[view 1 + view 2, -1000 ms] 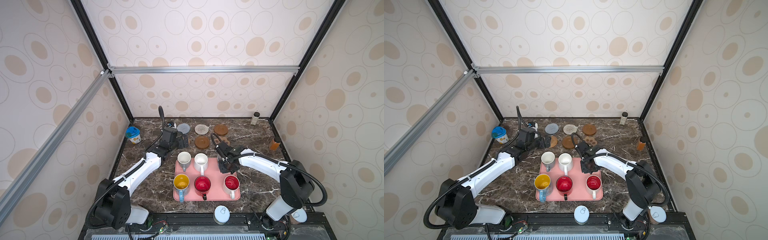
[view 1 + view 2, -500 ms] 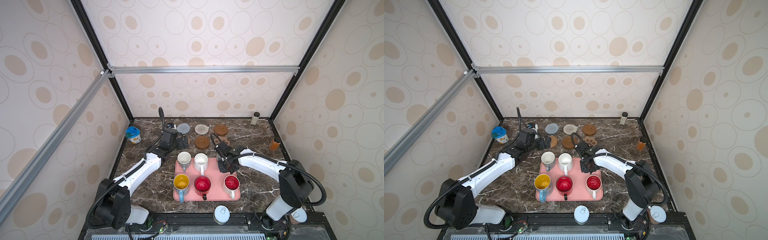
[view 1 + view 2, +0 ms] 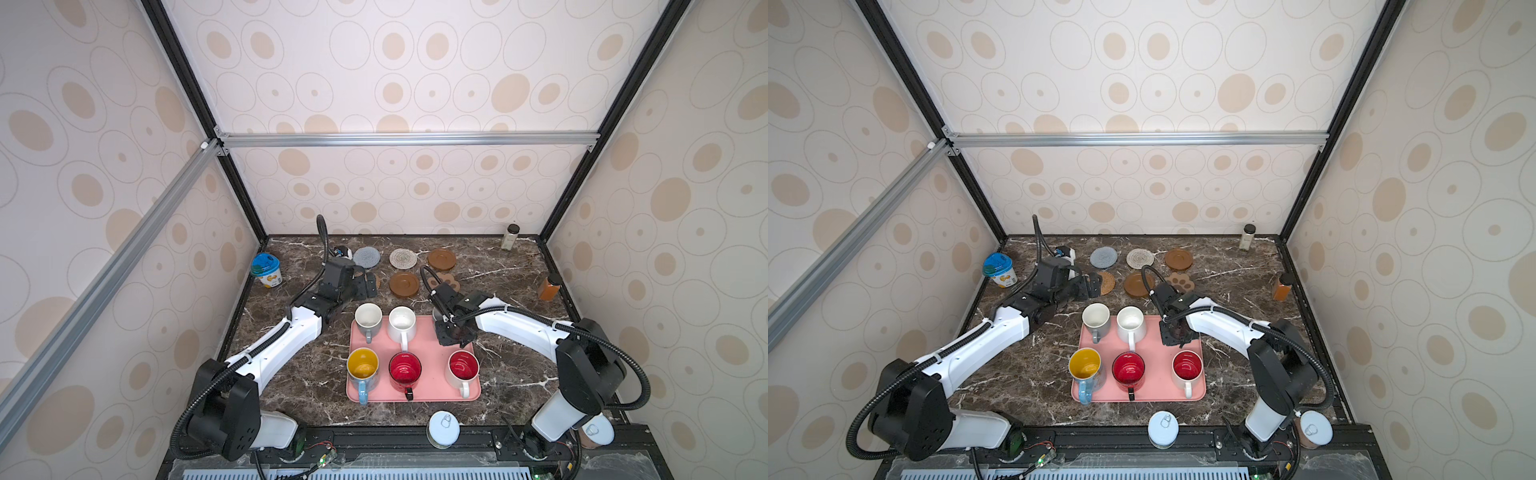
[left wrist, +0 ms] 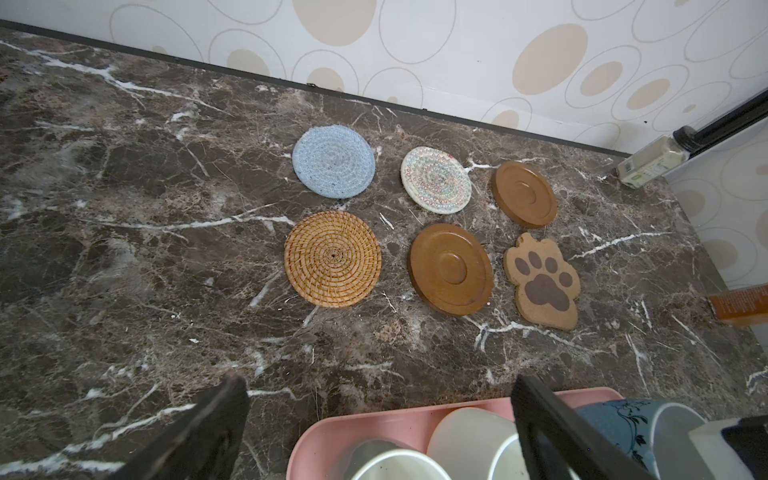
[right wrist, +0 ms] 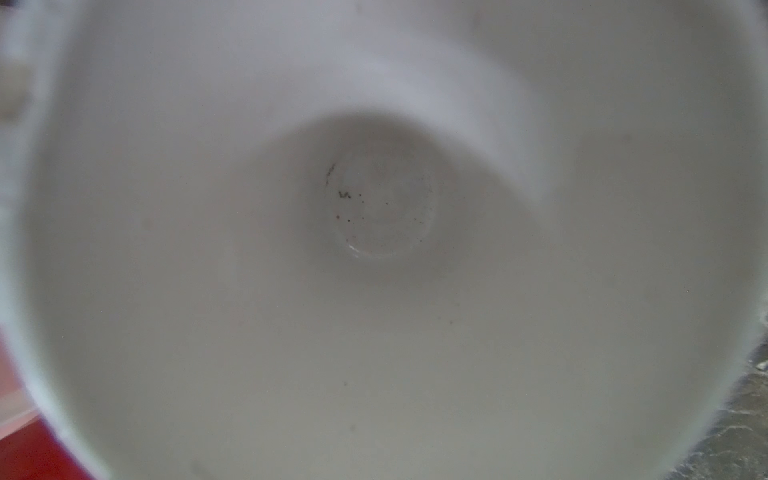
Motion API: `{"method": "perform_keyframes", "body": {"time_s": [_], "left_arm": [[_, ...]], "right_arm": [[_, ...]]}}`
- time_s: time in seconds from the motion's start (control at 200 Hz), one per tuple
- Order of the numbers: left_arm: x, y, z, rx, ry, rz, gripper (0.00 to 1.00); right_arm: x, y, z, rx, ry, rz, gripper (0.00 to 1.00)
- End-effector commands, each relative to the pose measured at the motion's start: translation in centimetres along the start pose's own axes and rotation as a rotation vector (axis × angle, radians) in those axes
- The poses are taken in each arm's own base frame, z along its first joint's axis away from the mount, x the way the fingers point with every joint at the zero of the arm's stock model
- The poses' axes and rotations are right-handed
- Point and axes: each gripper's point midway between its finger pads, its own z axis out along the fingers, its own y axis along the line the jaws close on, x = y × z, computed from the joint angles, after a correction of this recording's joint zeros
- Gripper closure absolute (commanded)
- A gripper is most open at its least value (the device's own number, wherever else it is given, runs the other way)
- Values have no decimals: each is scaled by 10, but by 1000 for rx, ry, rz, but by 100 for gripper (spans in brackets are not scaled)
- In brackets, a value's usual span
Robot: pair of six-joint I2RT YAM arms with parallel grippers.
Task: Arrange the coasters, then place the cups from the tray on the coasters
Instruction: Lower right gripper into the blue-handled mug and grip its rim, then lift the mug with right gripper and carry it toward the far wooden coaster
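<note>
None of the writing is legible. The tub point(image 3: 266, 271) at the left edge of the bench point(image 3: 320, 386) has a yellow label. The jar point(image 3: 510, 237) in the far right corner has a pale label with a green mark. The bottle point(image 3: 549, 286) at the right edge has an orange one. On all three the print is too small to read. The light blue mug point(image 4: 615, 424) carries a dark scroll pattern.

That mug stands in the far right corner of the tray point(image 3: 434, 388). In both top views the right claw point(image 3: 451, 334) sits directly on it and hides nearly all of it. The right wrist view is filled by the mug's blurred white inside, with dark specks at the bottom, and the fingers do not show there. The claw is closed on the mug's wall.

Five more mugs point(image 3: 405, 368) stand on the tray. The six coasters point(image 4: 451, 269) lie in two rows of three near the far edge. In a top view the left claw covers most of the rattan coaster point(image 3: 1108, 282). The left claw point(image 4: 376, 380) hangs with its jaws wide apart and nothing between them. It is over the bench between that coaster and the tray's far left corner, and its fingers point(image 4: 208, 428) are cut off by the wrist view's edge.
</note>
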Motion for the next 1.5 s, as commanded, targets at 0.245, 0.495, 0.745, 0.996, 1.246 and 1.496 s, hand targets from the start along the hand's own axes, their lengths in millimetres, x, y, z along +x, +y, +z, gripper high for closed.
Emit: {"method": "perform_keyframes", "body": {"time_s": [0.245, 0.495, 0.745, 0.996, 1.246, 1.496], "left_arm": [[-14, -9, -8, 22, -39, -7, 0], [-14, -7, -9, 17, -42, -7, 0], [-13, -8, -8, 20, -39, -19, 0], [-12, -6, -10, 19, -46, -31, 0], [-12, -6, -12, 20, -49, -29, 0], [-8, -4, -14, 23, -50, -34, 0]], "right_arm": [[2, 6, 6, -5, 22, -51, 92], [-5, 6, -4, -8, -8, -69, 93], [-14, 14, -17, -51, -40, -91, 93], [-23, 18, -27, -67, -66, -112, 93], [-37, 20, -43, -73, -114, -159, 92], [-57, 24, -54, -104, -144, -221, 91]]}}
